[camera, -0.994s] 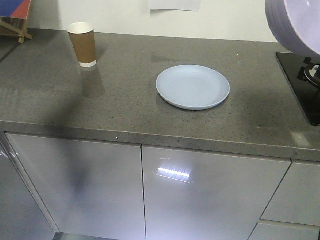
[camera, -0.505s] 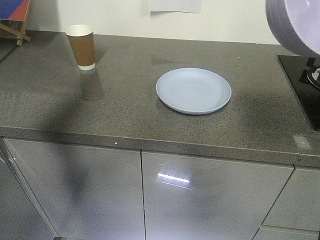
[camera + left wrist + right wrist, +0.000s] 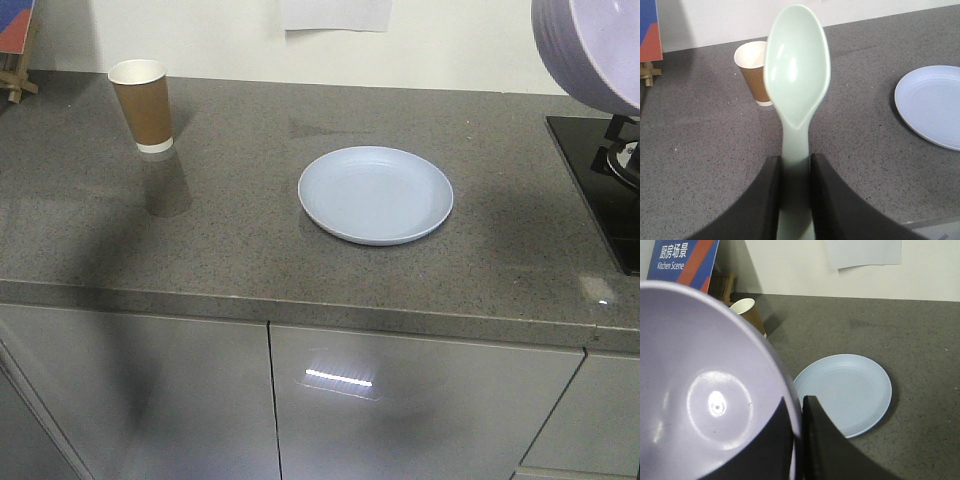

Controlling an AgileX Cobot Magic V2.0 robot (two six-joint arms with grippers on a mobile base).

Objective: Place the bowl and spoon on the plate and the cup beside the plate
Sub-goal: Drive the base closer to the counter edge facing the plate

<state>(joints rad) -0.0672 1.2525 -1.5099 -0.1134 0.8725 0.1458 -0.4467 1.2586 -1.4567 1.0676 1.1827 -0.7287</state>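
Both arms are in the air above the grey counter, each one carrying something. The right gripper pinches the wall of the lavender bowl, one finger inside the rim and one outside, and the bowl hangs tilted, its opening turned toward the wrist camera. The pale blue plate lies bare below this gripper and a little ahead of it, well apart from the bowl.

The left gripper is pressed onto the handle of the mint spoon, with the scoop pointing forward. The brown paper cup stands upright just beyond the scoop tip, and the plate is ahead and to the right of this gripper.

I think the bowl should go down first. The right arm must bring it over the middle of the plate, turn it level, and lower it until the base touches before the fingers part; otherwise it may rock or push the plate. The spoon should wait at the side, away from the cup, so the two arms do not cross.
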